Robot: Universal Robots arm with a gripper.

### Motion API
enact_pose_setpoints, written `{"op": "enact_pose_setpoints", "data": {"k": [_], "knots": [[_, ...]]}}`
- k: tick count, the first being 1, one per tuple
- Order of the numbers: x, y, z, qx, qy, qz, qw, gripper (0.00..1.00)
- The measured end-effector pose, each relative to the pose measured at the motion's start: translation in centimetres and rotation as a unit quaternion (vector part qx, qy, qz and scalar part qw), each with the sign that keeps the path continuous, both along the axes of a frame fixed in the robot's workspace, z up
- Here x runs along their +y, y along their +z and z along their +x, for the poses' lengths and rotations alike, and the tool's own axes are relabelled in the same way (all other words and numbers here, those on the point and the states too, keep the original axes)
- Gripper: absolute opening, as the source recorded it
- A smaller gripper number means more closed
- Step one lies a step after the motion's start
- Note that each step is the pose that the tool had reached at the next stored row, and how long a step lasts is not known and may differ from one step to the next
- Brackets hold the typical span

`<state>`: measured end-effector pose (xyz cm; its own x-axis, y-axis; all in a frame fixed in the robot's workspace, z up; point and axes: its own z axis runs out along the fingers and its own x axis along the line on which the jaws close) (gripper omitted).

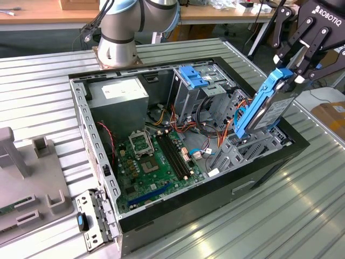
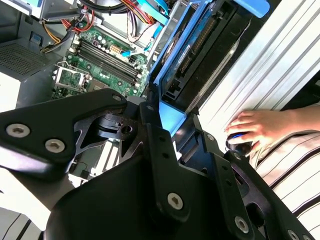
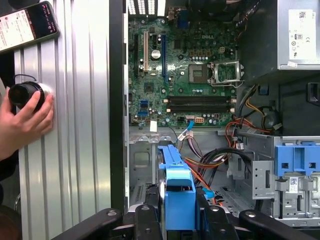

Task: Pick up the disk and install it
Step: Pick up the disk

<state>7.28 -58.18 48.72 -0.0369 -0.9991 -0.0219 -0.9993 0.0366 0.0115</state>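
Now disk in tool, over PC case

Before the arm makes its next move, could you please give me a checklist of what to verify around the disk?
1. Grip: gripper shut on the disk at its blue end: ok.
2. Position: disk held steeply tilted over the grey bay of the open case: ok.
3. Disk's lower end touching the bay: cannot tell.
4. Cables beside the bay, clear of the disk's path: cannot tell.
5. Person's hand on a dark round object on the table beside the case: not ok.
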Motion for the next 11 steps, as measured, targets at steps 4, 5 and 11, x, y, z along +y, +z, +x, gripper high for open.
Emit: {"op": "enact_pose_setpoints", "data": {"k": [4, 5, 11], "knots": [[-0.03, -0.21, 0.0, -0.0003, 0.0, 0.0007, 1.0, 0.37], [-0.03, -0.26, 0.0, -0.0003, 0.002, 0.0008, 1.0, 0.37], [-0.03, -0.5, -0.01, -0.0005, 0.009, 0.0009, 1.0, 0.37]]}}
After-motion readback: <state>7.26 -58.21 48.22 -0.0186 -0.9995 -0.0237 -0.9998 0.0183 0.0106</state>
